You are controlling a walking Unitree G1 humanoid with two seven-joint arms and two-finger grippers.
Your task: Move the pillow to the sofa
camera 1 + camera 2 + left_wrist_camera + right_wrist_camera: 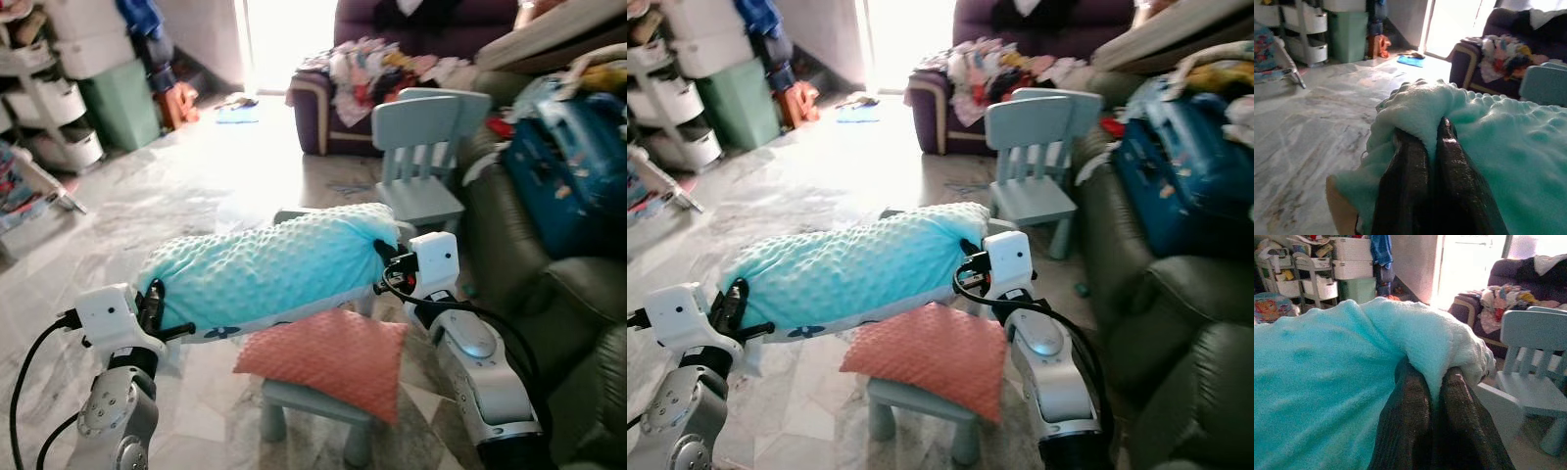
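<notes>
A long turquoise bumpy pillow (265, 269) hangs in the air between my two arms, above a small stool. My left gripper (154, 305) is shut on the pillow's left end; its black fingers (1408, 188) pinch a fold of the fabric. My right gripper (384, 262) is shut on the right end, with its fingers (1408, 423) pinching the cloth there. The dark green sofa (549, 294) stands to the right, close to my right arm. A coral pillow (328, 357) lies on the stool under the turquoise one.
The grey-blue stool (309, 406) stands right before me. A pale blue child's chair (426, 157) is beyond it, beside the sofa. A blue bag (563, 171) lies on the sofa. A purple sofa with clothes (392, 69) stands at the back; shelves (49, 93) stand far left. Marble floor (196, 186) spreads left.
</notes>
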